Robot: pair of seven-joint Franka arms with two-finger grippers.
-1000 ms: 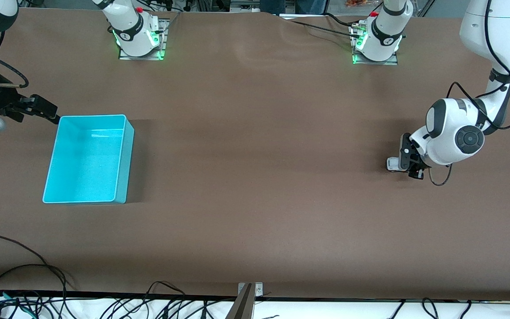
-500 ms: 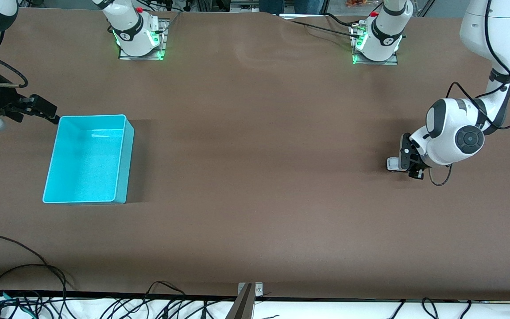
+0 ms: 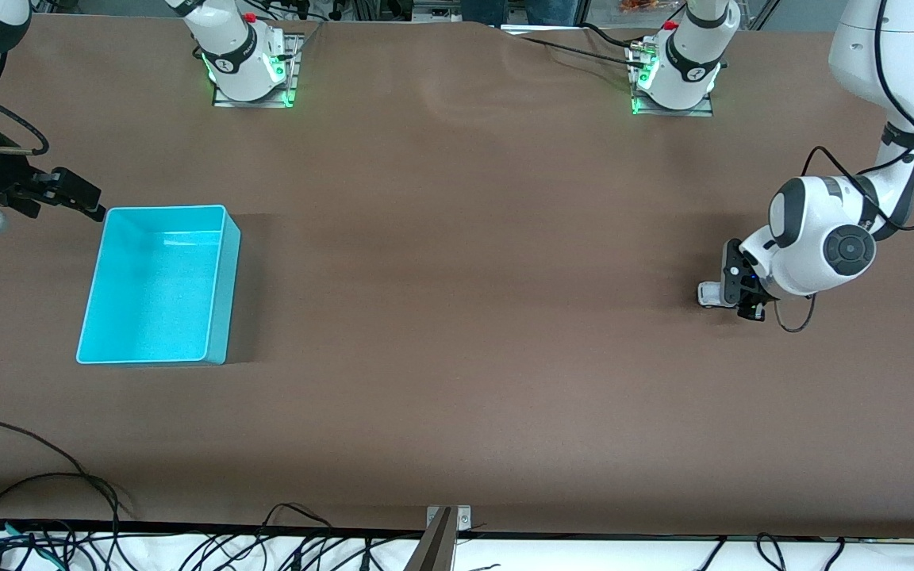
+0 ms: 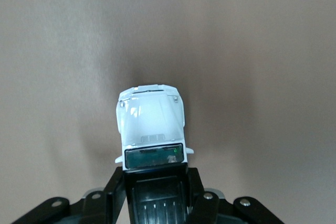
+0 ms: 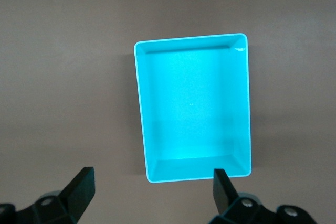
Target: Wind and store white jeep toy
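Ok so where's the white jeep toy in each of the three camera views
Front view: the white jeep toy sits on the brown table at the left arm's end, its rear gripped by the left tool.
Left wrist view: the jeep fills the centre, hood showing, rear between the fingers.
Right wrist view: not in it; only the cyan bin shows.
Shared landmark: the brown table surface.

White jeep toy (image 4: 150,121), cyan bin (image 3: 157,285)

Bare tabletop (image 3: 465,262) (wide, unobstructed) separates white jeep toy (image 3: 709,294) from cyan bin (image 3: 157,284).
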